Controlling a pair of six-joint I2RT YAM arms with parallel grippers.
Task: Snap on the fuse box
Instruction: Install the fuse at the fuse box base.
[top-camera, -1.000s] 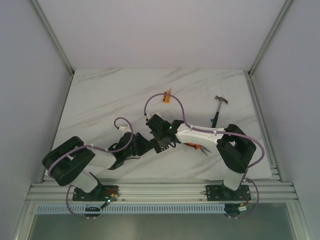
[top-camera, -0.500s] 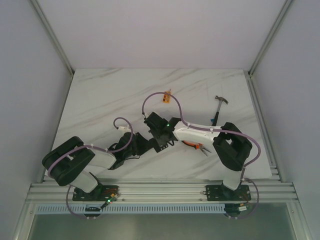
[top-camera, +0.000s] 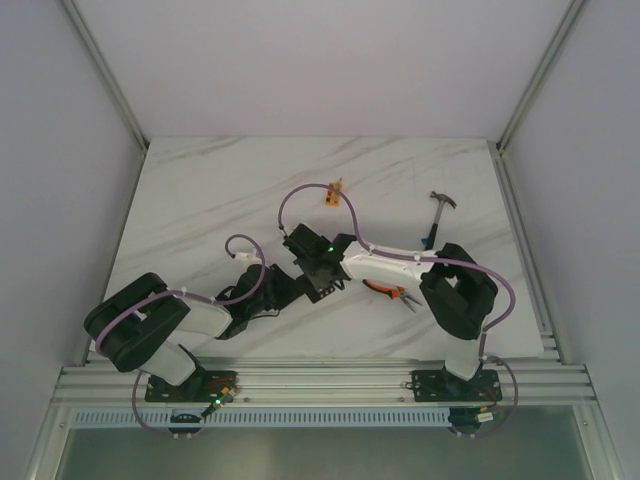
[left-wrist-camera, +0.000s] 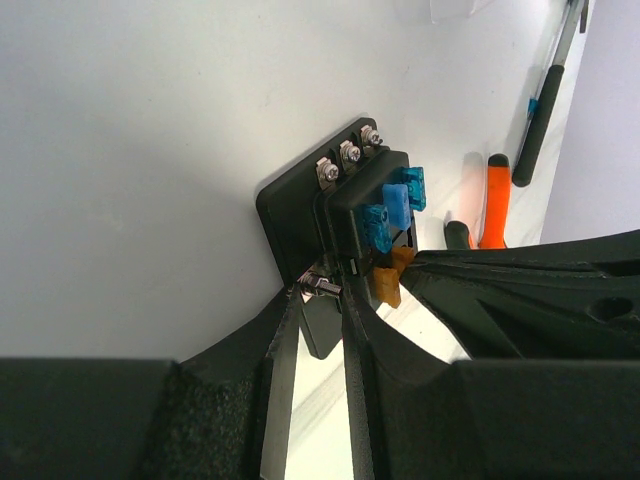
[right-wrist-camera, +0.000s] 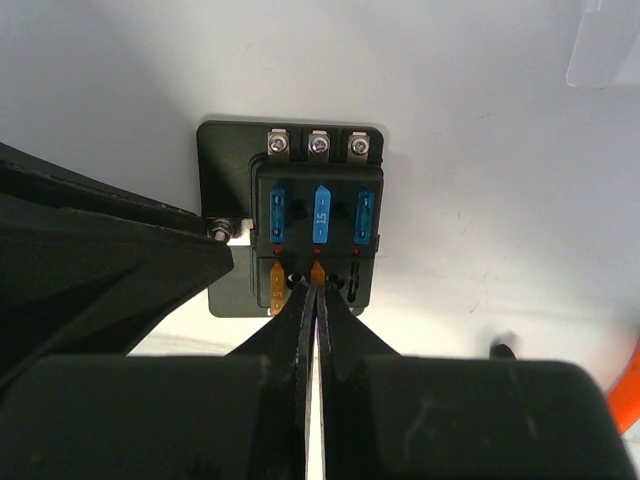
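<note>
Right wrist: one fuse box

This looks like a robotics lab test cell, not a home or a shop. A marble-patterned surface is closed in by plain pale walls and aluminium frame posts. At the surface's near edge, a left arm and a right arm are bolted to a metal rail. On the surface lie a hammer, orange-handled pliers and a black fuse box.
</note>
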